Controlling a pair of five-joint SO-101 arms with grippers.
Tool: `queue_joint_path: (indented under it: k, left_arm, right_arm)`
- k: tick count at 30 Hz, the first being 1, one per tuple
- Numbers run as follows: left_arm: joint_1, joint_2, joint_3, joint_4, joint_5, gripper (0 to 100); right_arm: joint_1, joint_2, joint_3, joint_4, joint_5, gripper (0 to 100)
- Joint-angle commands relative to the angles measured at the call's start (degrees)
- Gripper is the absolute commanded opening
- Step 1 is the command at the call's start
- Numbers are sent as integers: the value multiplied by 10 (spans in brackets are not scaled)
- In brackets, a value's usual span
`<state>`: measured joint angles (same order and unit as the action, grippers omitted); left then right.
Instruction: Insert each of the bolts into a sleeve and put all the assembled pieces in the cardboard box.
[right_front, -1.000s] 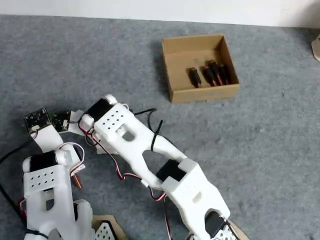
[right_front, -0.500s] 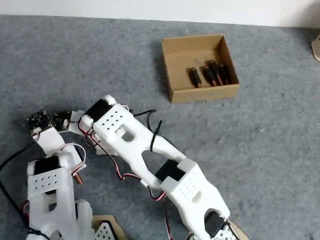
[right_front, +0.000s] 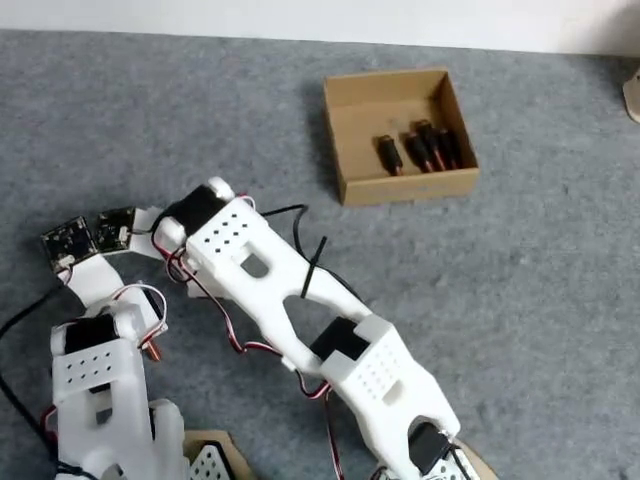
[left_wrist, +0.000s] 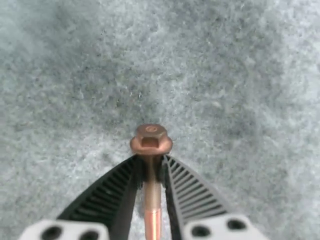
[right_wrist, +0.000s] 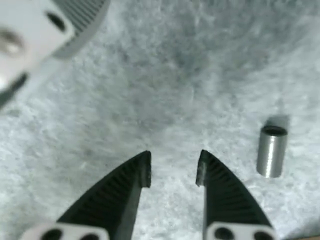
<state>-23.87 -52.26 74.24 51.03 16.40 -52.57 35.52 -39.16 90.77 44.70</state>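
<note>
The left gripper (left_wrist: 150, 162) is clamped tight on a copper bolt (left_wrist: 151, 141). The shank runs between the two fingers and the flanged head sticks out just past them, so the bolt's long axis lies across the gripper and its head points toward the wrist camera, above the grey carpet (left_wrist: 225, 75). From above, the bolt (right_front: 153, 350) shows beside the left arm (right_front: 95, 370) at the near left.

The right gripper (right_wrist: 173, 167) holds nothing, its jaws a moderate gap apart over the carpet. A grey metal sleeve (right_wrist: 271, 151) sits off to one side, apart from the fingers, open end turned away.

The cardboard box (right_front: 400, 190) sits at the far side with assembled pieces (right_front: 420, 148) inside.

Since a second ago both wrists have edged left, and the right arm (right_front: 260, 270) slightly farther away too; the box is unchanged.
</note>
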Motion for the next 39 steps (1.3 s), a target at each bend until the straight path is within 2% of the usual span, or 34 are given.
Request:
queue_joint_path:
  k: [1, 7, 16, 28, 34, 39]
  left_arm:
    - [2, -4, -4, -8, -9, 9]
    - [2, -4, -4, -8, -9, 10]
    - [2, -4, -3, -8, -9, 10]
    - [15, -3, -2, -8, -10, 10]
    - [26, 0, -2, -8, -10, 10]
    - [25, -2, -2, -8, -10, 9]
  right_arm:
    - [-13, -15, -34, -15, 31, 155]
    - [-12, -12, -29, -65, 54, 154]
    - [12, 33, 38, -231, 78, 152]
    - [57, 50, 34, -226, 82, 152]
    - [73, 42, -58, -125, 78, 152]
    - [94, 44, -72, -119, 78, 152]
